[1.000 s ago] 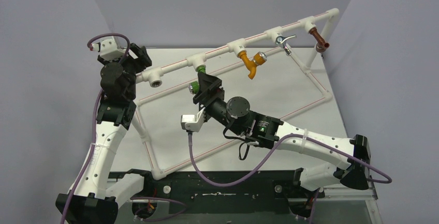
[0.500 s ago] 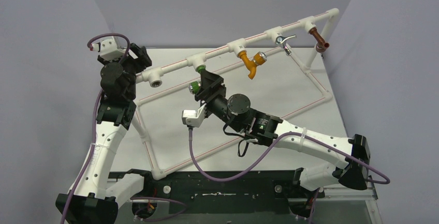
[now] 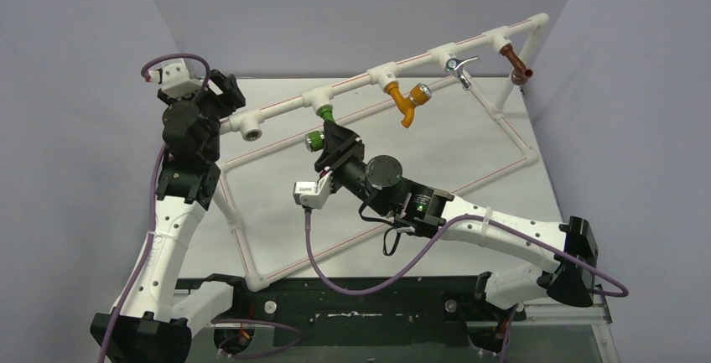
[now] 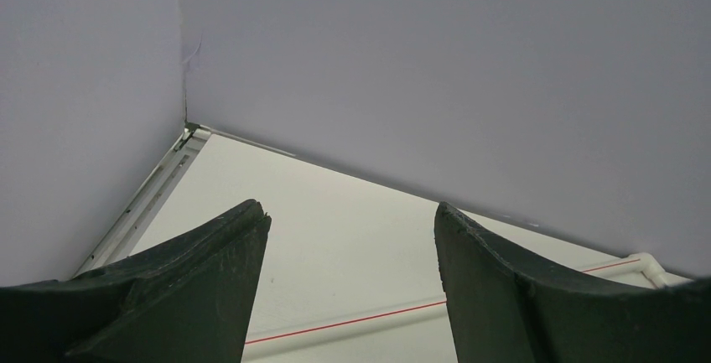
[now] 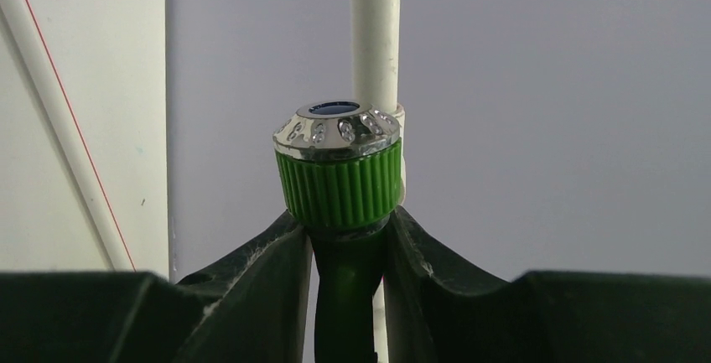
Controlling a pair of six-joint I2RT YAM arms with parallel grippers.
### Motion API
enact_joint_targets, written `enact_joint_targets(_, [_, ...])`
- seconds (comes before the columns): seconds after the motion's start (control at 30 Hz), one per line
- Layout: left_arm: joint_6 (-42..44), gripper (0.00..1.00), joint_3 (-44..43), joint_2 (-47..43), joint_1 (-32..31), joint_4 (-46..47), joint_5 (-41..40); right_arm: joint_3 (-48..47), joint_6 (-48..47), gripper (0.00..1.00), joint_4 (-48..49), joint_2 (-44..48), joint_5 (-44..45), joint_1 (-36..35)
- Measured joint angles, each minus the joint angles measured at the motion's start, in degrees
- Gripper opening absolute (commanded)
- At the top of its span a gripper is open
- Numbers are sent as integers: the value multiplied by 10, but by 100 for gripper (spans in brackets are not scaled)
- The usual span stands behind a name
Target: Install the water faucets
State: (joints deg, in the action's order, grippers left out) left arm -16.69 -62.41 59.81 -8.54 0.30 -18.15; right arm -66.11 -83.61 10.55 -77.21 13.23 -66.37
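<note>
1. Green faucet [image 3: 316,137]: I hold it in the right pincer [image 3: 333,143], right under a white tee fitting [image 3: 319,97] on the far pipe rail [image 3: 360,85]. Its green stub meets that socket. I cannot tell how deep it is seated.
2. Right pincer, wrist view [image 5: 348,246]: it is clamped on the faucet's dark neck, directly beneath the ribbed green collar and silver knob [image 5: 338,180]. I judge that this low grip keeps the knob free and lets a wrist roll turn the body into the thread.
3. Left pincer [image 3: 225,90]: it is spread wide [image 4: 348,220] with nothing between the fingers, up by the rail's left end and apart from the work. It is probably parked there to leave me room.
4. Neighbours on the rail: an empty socket [image 3: 251,134] sits to the left. To the right hang the orange tap [image 3: 407,103], the chrome tap [image 3: 457,68] and the brown tap [image 3: 520,71], each on its own fitting.
5. Room: bare bench [image 3: 436,153] lies right of and nearer than my wrist. The rail closes off the far side. The orange tap is the closest obstacle, so I would keep any swing to the left.
</note>
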Motion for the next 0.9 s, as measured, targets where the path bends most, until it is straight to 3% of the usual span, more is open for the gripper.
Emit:
enact_joint_targets(0.57, [2, 70, 0, 0, 1, 2, -1, 19, 164, 0, 74, 0, 4, 0])
enact_joint_targets(0.9, [2, 70, 0, 0, 1, 3, -3, 19, 179, 0, 77, -2, 11, 0])
